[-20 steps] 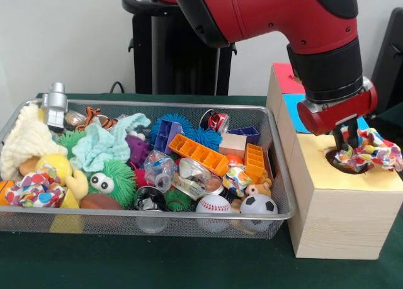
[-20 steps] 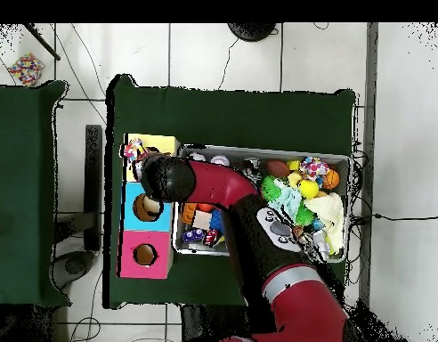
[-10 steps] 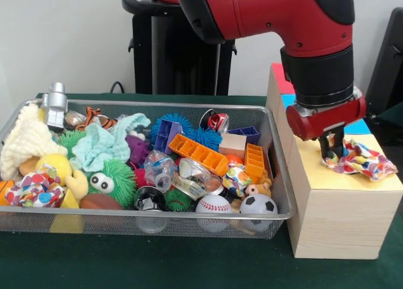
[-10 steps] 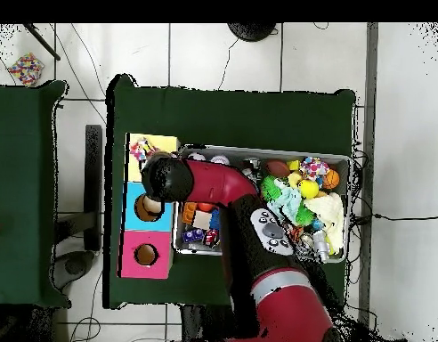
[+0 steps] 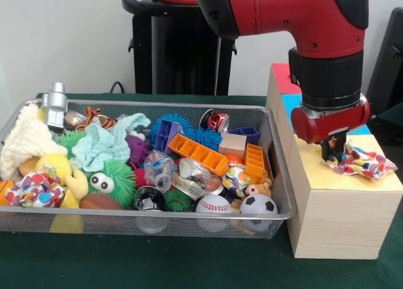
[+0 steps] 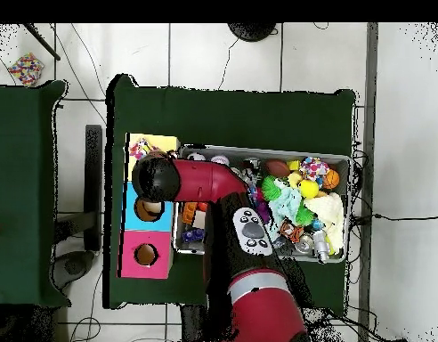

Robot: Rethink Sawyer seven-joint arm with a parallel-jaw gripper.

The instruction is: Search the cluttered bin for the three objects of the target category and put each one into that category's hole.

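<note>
One dotted paper wad lies spread over the yellow top of the wooden box at the right of the front view, and the hole itself is hidden under it and the gripper, so I cannot say whether any of the paper is through. The gripper's dark tips stand right at the wad's left edge, touching or just beside it; whether they are parted or pinching the paper cannot be made out from either view. From overhead the arm's black joint covers about half of the yellow top, with only a scrap of the dotted paper showing beyond it. My read is that this is the stuffing step: the wad looks to sit on the rim instead of dropping in, most of it sprawled right of the tips. To do it well, the tips want to come down on the middle of the paper, not its edge, and press straight down over the hole so the loose flaps fold in, not slide off the box's right side. Over in the wire mesh bin, a second dotted wad sits at the near left corner, just beside the yellow plush toy, and a third scrap of dotted paper shows near the white baseball, both untouched.
</note>
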